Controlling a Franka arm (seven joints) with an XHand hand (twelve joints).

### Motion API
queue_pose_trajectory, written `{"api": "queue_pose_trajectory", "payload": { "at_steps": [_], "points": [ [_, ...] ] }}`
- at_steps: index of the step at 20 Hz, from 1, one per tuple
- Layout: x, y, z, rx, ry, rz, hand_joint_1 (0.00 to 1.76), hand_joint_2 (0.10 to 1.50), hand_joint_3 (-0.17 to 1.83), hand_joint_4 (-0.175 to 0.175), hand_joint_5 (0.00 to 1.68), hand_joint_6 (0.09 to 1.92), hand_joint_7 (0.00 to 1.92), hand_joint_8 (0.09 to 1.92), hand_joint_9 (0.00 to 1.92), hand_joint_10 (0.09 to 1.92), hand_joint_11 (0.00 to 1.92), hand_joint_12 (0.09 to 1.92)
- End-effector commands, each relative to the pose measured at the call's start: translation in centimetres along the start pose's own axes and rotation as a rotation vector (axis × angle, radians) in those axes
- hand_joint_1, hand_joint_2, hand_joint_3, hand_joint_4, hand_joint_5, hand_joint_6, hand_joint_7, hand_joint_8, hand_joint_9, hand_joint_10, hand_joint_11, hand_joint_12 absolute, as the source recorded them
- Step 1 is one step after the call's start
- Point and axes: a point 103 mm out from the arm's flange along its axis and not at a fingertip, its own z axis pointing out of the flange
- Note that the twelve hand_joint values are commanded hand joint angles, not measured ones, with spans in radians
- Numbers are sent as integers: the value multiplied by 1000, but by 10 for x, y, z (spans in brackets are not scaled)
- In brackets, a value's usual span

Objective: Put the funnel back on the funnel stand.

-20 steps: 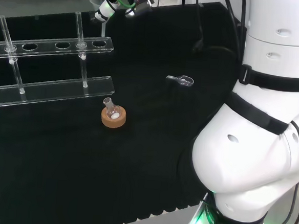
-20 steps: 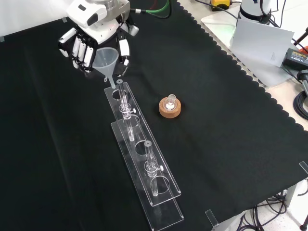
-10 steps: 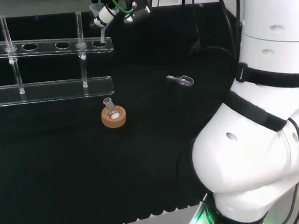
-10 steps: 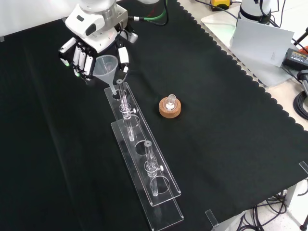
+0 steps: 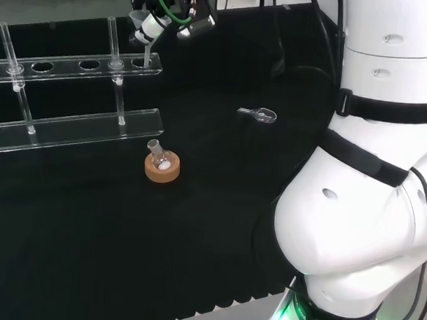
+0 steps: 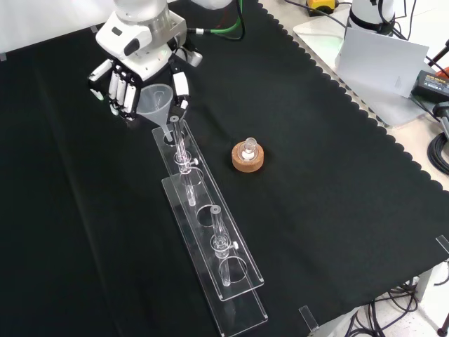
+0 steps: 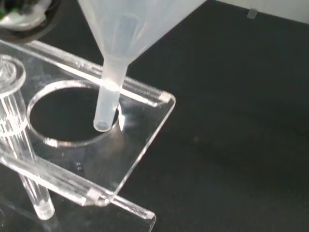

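My hand (image 6: 133, 53) is shut on a clear plastic funnel (image 6: 156, 102), fingers curled round its cone. The funnel's stem (image 7: 107, 99) hangs just above the end hole (image 7: 72, 112) of the clear acrylic funnel stand (image 6: 203, 225), its tip over the hole's edge. In the head view the hand (image 5: 169, 10) holds the funnel (image 5: 143, 29) over the stand's right end (image 5: 145, 62). The stand (image 5: 71, 99) has two shelves joined by clear posts, and its top shelf has several round holes.
A small glass flask on a cork ring (image 6: 248, 156) stands to the right of the stand in the front view. A small clear scoop (image 5: 259, 115) lies on the black cloth in the head view. The arm's white links (image 5: 373, 178) rise at that view's right.
The hand has come down and a little nearer in the front view with the funnel, bringing the stem tip from above the stand's end to just over the end hole.
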Motion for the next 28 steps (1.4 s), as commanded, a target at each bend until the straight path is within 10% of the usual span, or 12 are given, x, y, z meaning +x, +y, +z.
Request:
{"api": "queue_pose_trajectory", "payload": {
  "at_steps": [1,16,28],
  "points": [
    [6,-3,17,6,20,9,856,538,622,175,1107,541,1314,417,911,320,0,1577],
    [15,4,34,38,41,-7,769,541,631,172,1011,570,1249,398,890,305,0,1545],
    [13,-8,21,107,2,-12,441,619,340,44,616,333,828,289,588,485,0,1445]
  ]
}}
